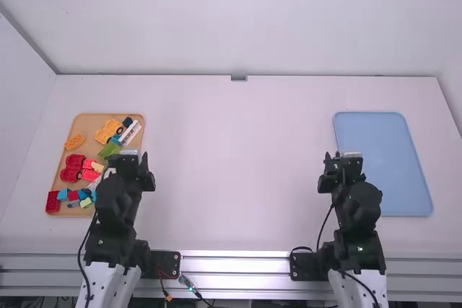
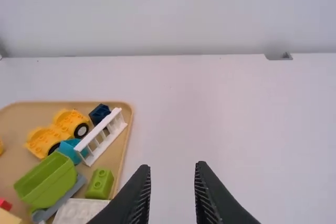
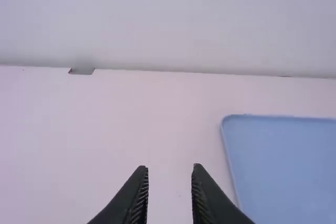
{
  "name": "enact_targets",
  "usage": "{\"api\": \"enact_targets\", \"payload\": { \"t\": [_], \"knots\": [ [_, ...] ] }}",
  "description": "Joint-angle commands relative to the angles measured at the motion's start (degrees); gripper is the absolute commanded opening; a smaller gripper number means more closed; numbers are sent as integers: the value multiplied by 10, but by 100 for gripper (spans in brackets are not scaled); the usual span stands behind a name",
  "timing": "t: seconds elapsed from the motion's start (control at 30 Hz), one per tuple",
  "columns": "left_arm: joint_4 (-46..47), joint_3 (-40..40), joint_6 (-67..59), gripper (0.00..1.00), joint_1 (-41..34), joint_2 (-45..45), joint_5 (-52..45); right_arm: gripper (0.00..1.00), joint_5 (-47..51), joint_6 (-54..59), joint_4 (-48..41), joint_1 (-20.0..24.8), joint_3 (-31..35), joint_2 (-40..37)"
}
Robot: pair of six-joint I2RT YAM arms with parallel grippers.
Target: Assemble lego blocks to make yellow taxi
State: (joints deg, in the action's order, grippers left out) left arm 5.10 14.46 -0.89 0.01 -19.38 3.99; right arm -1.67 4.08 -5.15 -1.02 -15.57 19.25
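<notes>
My left gripper (image 1: 134, 156) is near the right edge of the tan tray (image 1: 90, 119); in its wrist view the left gripper (image 2: 172, 167) is open with nothing between its fingers. My right gripper (image 1: 343, 156) is just left of the blue tray (image 1: 382, 156); up close the right gripper (image 3: 169, 168) stands open and holds nothing. A yellow wheeled chassis (image 1: 108, 131) lies at the tan tray's back, with a yellow brick (image 1: 74, 142) left of it. Red, green, blue and white pieces lie around them, some partly hidden by the left arm.
The tan tray sits at the table's left, the bare blue tray at its right. White table surface (image 1: 238, 171) stretches between the arms. A white wall (image 1: 238, 19) rises behind the table, and a metal rail (image 1: 231, 265) runs along the front edge.
</notes>
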Motion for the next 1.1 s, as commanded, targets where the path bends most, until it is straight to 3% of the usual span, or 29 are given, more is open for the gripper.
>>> {"api": "enact_targets", "payload": {
  "t": [0.0,0.57,0.9,1.07],
  "knots": [
    [6,42,-5,27,2,-37,22,27,-7,14,-6,-7,-48,40],
    [76,273,-63,60,41,-327,100,61,-38,118,-81,-45,-299,335],
    [126,415,-173,78,134,-487,-2,79,-54,166,-121,-57,-433,491],
    [214,530,-244,86,203,-592,-56,86,-61,184,-132,-67,-486,553]
  ]
}}
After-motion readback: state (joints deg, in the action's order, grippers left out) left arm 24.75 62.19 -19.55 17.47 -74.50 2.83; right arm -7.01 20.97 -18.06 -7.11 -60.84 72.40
